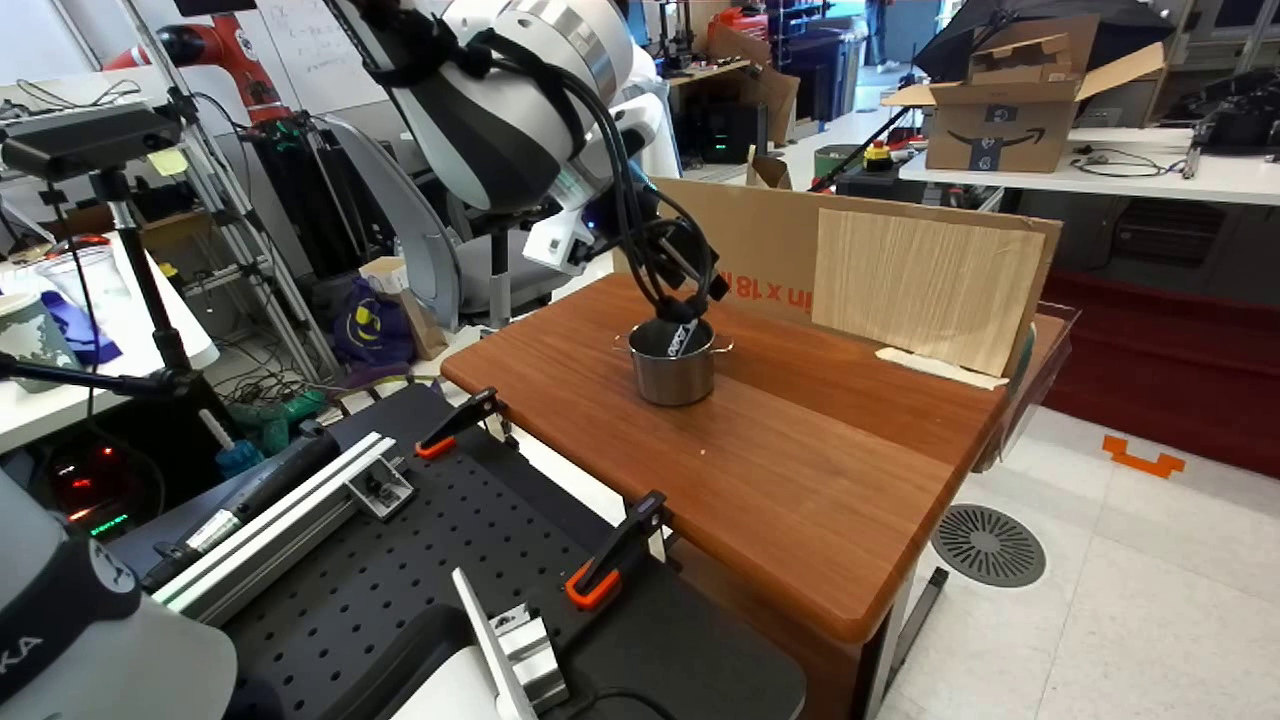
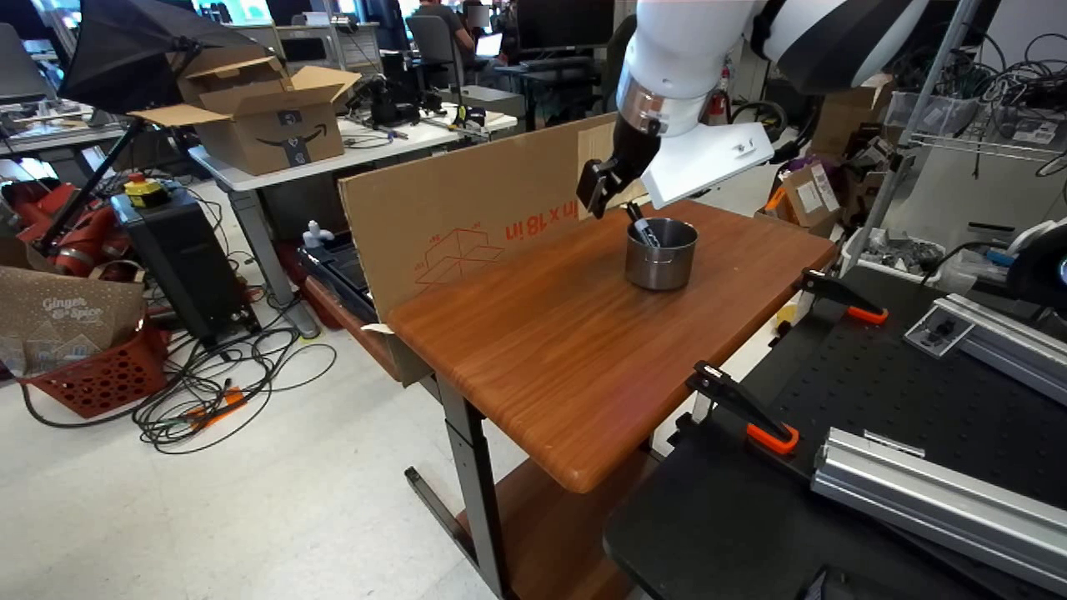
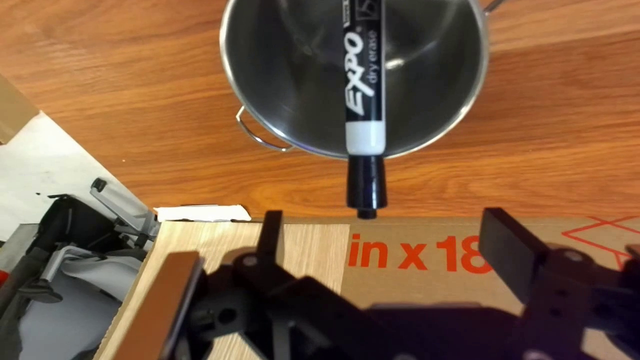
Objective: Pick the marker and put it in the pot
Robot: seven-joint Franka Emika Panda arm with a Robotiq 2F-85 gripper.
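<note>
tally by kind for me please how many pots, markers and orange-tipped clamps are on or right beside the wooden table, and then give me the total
Pot: 1
Marker: 1, tilted in the pot
Orange-tipped clamps: 2
Total: 4

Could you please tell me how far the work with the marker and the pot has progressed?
Done: the marker stands tilted in the pot, its cap sticking out. In hand: nothing; the gripper is open, not touching the marker. Left: probably only moving the gripper away, since it hangs near the pot.
</note>
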